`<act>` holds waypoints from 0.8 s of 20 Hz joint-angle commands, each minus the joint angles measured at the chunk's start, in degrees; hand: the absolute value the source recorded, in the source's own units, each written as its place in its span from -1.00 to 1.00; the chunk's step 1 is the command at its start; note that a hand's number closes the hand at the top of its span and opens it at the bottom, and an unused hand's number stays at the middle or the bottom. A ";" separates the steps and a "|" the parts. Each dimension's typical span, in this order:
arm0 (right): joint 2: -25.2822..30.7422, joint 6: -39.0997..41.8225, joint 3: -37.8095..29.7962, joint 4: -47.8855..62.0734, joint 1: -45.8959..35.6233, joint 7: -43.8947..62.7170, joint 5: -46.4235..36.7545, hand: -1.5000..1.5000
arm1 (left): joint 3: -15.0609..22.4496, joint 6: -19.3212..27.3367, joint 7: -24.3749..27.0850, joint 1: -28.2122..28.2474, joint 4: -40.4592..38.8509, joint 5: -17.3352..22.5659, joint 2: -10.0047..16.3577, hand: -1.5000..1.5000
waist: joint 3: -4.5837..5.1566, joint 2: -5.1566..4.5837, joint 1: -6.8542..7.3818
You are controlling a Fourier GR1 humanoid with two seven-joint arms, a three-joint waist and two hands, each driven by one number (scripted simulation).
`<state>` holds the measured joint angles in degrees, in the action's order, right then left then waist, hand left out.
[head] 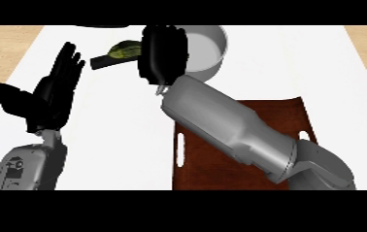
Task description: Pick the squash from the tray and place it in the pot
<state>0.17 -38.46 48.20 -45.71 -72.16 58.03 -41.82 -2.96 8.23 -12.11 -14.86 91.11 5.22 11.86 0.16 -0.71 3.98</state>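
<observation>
The green squash (123,49) shows at the left side of my right hand (162,51), which is raised at the far middle of the counter. The hand's back faces me, and a dark handle (105,61) reaches under the squash. The grey pot (208,49) stands just right of the hand, its left rim hidden behind the hand. The squash is left of the pot, not over its opening. The brown tray (283,110) lies near right, partly covered by my right forearm. My left hand (52,92) rests open at the left, fingers up.
The white counter top (114,129) spreads between my two arms. Wooden edges (16,39) show at the far left and far right. A dark shape (108,26) sits at the far edge above the squash.
</observation>
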 commanded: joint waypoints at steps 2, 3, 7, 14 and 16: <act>-0.16 -4.51 3.06 10.61 0.44 -0.40 -0.09 1.00 | 1.11 0.11 -0.20 1.22 2.51 -0.56 -0.65 0.00 | -0.06 -0.32 0.92; -0.16 -4.17 2.44 11.59 -0.21 -3.09 1.93 1.00 | -0.13 -0.38 -1.30 -1.64 0.35 0.34 0.16 0.00 | -0.06 -0.53 0.73; -0.17 -4.09 0.40 16.55 -0.08 -8.21 5.92 1.00 | 0.34 -0.44 -0.73 -2.06 -0.06 -0.67 0.36 0.00 | -0.08 -1.08 1.57; -0.17 -5.75 -6.14 13.94 8.09 -19.20 18.92 -1.00 | 0.75 -1.40 -1.21 -1.62 0.48 0.35 -0.19 0.00 | -0.20 -1.60 1.93; -0.17 -4.67 -7.47 12.19 7.17 -21.77 22.54 -1.00 | 1.05 -0.12 -1.40 -3.56 0.57 -0.56 -0.77 0.00 | -0.24 -1.93 3.08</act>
<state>0.01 -43.47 43.22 -32.16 -66.64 42.69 -25.28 -2.12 7.58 -13.46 -16.74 92.35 5.01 11.62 -0.03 -2.14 6.32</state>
